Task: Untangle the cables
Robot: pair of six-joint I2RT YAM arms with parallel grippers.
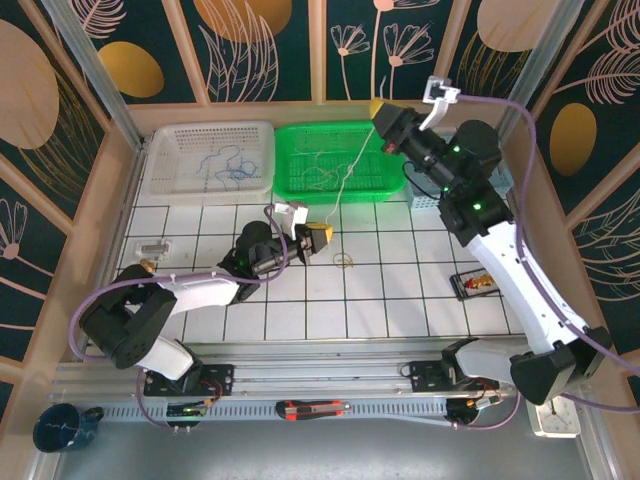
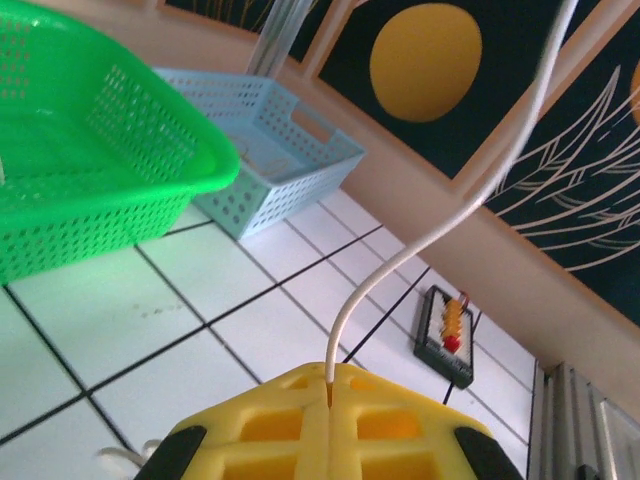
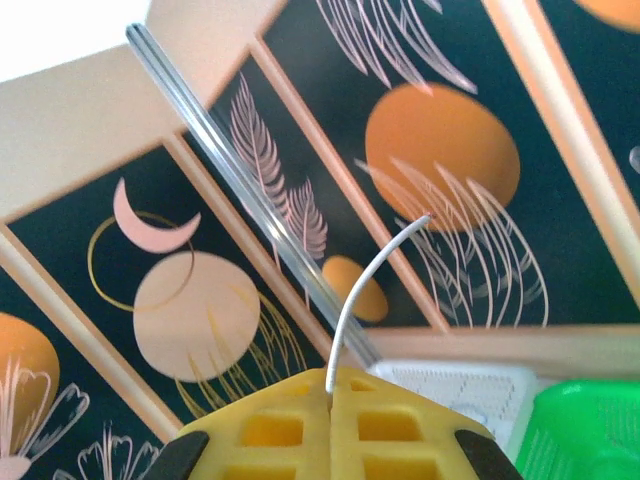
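One whitish-grey cable [image 1: 349, 172] runs slightly slack between both grippers, passing over the green basket [image 1: 385, 185]. My left gripper [image 1: 322, 234] is low over the tiled table, shut on the cable's lower end [image 2: 440, 225]. My right gripper [image 1: 377, 110] is raised at the back above the green basket and shut on the upper end, with a short tip [image 3: 365, 290] poking past its fingers. Blue cables [image 1: 228, 165] lie in the white basket [image 1: 165, 140]. Pale yellow cables [image 1: 318, 176] lie in the green basket. A small yellowish cable loop [image 1: 345, 262] rests on the tiles.
A small black tray of red and yellow parts [image 1: 473, 285] sits at the right, and a pale blue basket [image 2: 280, 150] stands beyond the green basket [image 2: 90, 170]. A small grey item [image 1: 152, 247] lies at the left. A cutter [image 1: 312, 408] and a blue cup [image 1: 62, 427] are near the front rail.
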